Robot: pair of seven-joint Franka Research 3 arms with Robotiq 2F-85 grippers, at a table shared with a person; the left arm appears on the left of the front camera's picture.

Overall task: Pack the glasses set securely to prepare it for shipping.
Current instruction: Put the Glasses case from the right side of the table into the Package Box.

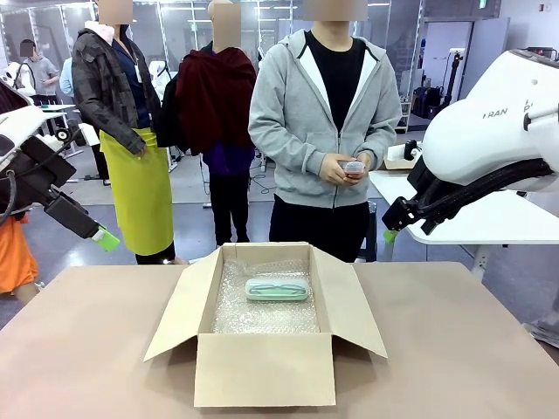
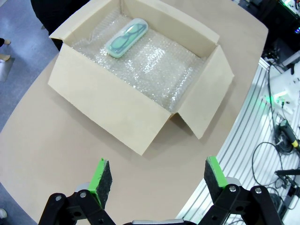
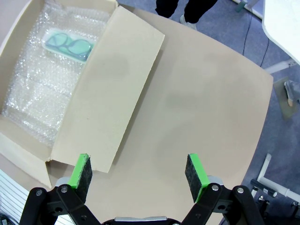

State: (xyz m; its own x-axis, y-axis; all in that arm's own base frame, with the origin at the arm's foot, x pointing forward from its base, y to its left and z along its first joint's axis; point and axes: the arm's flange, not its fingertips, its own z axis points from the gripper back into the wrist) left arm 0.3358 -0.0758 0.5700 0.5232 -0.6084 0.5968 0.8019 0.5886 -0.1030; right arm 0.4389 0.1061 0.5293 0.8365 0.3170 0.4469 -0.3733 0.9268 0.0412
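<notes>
Mint case on bubble wrap, flaps splayed, person holding pink case

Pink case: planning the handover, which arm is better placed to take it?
Right, probably: the pink case the person holds is nearer the open right pincer; the left pincer hangs farther off.

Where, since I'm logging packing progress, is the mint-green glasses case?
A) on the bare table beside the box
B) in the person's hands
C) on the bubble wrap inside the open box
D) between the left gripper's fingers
C: the mint-green case lies flat on the bubble wrap within the open cardboard box.
</notes>
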